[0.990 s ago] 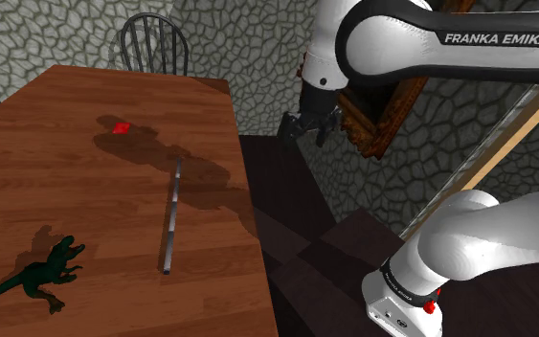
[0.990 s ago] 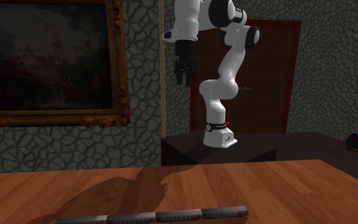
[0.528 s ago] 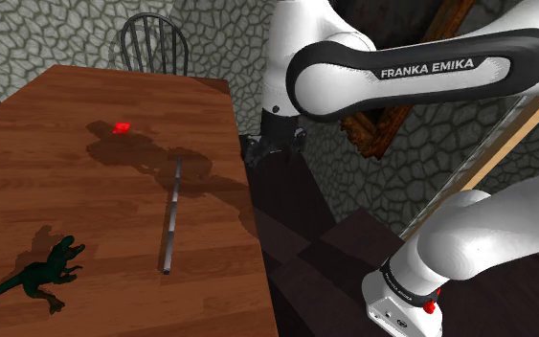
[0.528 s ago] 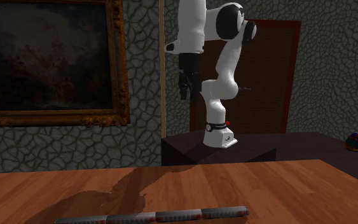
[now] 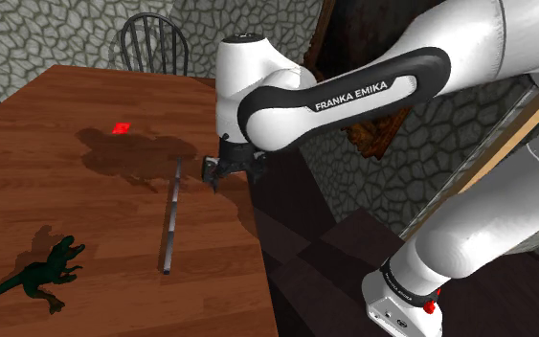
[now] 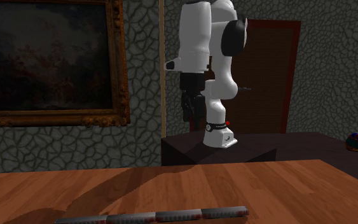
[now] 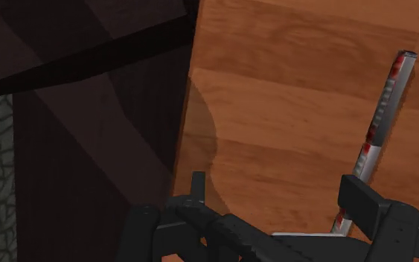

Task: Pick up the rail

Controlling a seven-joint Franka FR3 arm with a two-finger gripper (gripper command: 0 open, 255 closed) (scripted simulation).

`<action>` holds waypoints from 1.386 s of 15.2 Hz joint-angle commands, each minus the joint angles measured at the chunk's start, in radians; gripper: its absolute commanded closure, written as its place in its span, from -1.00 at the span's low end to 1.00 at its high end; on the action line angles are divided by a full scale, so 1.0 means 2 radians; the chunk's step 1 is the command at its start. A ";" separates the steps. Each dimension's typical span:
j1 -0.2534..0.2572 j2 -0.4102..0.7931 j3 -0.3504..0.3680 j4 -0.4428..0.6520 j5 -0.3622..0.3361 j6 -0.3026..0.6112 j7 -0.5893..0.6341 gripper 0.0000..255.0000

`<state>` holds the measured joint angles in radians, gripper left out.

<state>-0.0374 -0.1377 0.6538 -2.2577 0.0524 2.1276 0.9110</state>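
A home dining room: wooden table (image 5: 37, 182), chair (image 5: 153, 42), framed painting (image 6: 47, 57).

Bare wood lies along both sides of the rail (image 5: 171, 216), so the table (image 5: 56, 182) leaves room above and beside it. The dinosaur (image 5: 35, 277) lies off its near end toward the shoulder view's left, apart from it. The red bit (image 5: 121, 127) sits beyond the far end, also apart. The table's edge runs near the rail's other side, where the gripper (image 5: 227, 178) hangs, fingers spread. A chair (image 5: 154, 40) stands behind the far edge
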 commanded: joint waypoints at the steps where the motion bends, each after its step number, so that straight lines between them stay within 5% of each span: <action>1: -0.002 0.048 0.016 0.022 -0.032 0.017 0.046 -1.00; 6: 0.023 0.171 0.021 0.091 -0.128 0.038 0.154 -1.00; 11: 0.080 0.283 -0.011 0.179 -0.200 0.038 0.233 -1.00; 15: 0.121 0.355 -0.036 0.251 -0.231 0.030 0.269 -1.00; 21: 0.129 0.379 -0.048 0.247 -0.247 0.057 0.279 -1.00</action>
<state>0.2173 0.6120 0.5621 -1.7645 -0.4358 2.2324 1.4642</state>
